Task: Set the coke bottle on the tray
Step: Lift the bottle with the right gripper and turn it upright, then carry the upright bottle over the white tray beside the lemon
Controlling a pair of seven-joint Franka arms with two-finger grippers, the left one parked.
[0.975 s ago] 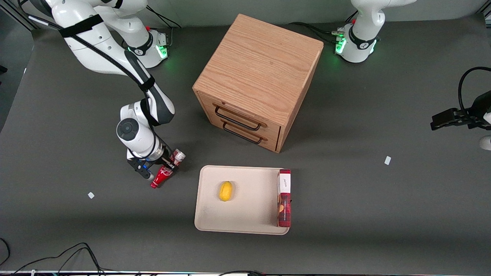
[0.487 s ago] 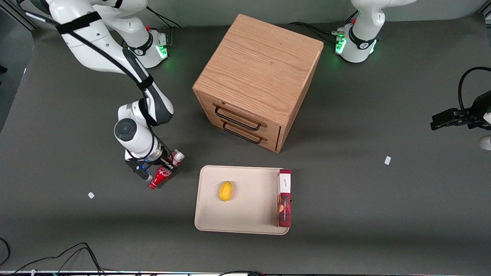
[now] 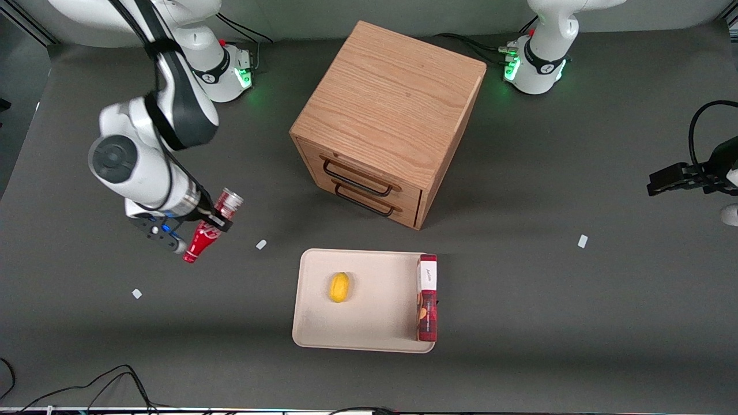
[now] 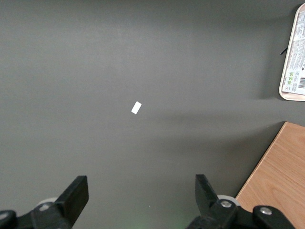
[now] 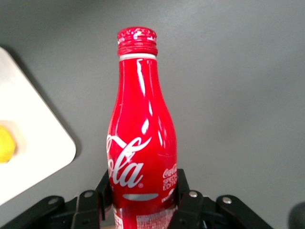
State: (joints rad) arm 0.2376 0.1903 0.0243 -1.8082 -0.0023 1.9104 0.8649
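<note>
My right gripper (image 3: 209, 226) is shut on the coke bottle (image 3: 212, 224), a slim red bottle with white script logo. It holds it tilted in the air above the table, toward the working arm's end, with the silver base up and the red neck pointing down toward the front camera. In the right wrist view the bottle (image 5: 141, 138) sits between the two black fingers (image 5: 106, 183). The beige tray (image 3: 369, 334) lies on the table nearer the front camera than the cabinet, well apart from the bottle; its corner shows in the right wrist view (image 5: 33, 157).
A yellow lemon (image 3: 339, 287) and a flat red box (image 3: 427, 297) lie on the tray. A wooden drawer cabinet (image 3: 387, 121) stands mid-table. Small white scraps (image 3: 261, 244) lie on the dark mat.
The gripper has lifted the bottle off the table and moved it up. A white scrap shows where the bottle was.
</note>
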